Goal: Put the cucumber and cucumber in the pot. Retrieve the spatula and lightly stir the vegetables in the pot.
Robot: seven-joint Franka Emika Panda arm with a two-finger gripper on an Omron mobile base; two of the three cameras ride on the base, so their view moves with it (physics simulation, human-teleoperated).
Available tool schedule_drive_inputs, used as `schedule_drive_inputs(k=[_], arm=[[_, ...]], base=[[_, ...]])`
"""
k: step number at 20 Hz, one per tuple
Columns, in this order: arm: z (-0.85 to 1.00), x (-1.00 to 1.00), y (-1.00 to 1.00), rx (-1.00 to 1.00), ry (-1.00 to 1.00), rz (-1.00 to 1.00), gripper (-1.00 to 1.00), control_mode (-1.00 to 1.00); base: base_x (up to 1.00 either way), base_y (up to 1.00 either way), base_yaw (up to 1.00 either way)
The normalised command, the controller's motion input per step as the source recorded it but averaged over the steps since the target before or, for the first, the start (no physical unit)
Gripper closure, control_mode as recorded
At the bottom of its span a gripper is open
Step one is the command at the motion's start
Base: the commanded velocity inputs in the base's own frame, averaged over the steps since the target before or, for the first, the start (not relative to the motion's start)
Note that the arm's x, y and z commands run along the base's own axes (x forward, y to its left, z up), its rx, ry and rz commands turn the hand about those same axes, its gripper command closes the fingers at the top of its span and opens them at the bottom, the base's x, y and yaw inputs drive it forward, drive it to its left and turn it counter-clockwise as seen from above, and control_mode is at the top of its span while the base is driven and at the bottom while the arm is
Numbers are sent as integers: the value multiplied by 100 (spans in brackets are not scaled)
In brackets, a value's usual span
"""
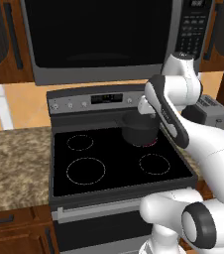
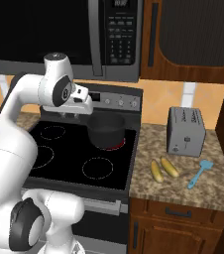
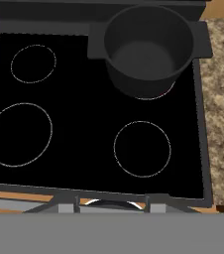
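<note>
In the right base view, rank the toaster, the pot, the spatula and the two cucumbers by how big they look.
1. Pot and toaster: look about alike, so no ranking between them.
2. Spatula.
3. The two cucumbers: alike, slightly shorter than the spatula.

The white arm (image 2: pixel 15 129) rises from the base, bends at a dark elbow joint, and reaches forward. Its wrist (image 2: pixel 59 89) is held high, and the hand (image 2: pixel 79 101) extends sideways from it. The fingers cannot be seen clearly, so it is not possible to tell how the jaws stand.
</note>
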Motion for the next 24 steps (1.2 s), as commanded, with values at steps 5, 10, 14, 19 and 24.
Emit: schedule_drive_inputs(k=[5, 10, 14, 19, 24], arm=[[0, 0, 0, 0, 0, 0, -100, 100], [0, 0, 0, 0, 0, 0, -100, 100], [0, 0, 0, 0, 0, 0, -100, 100], [0, 0, 0, 0, 0, 0, -100, 100], [0, 21, 0, 0, 0, 0, -100, -100]], base=[[0, -20, 0], [0, -91, 0], [3, -90, 0], [45, -35, 0], [47, -5, -1]])
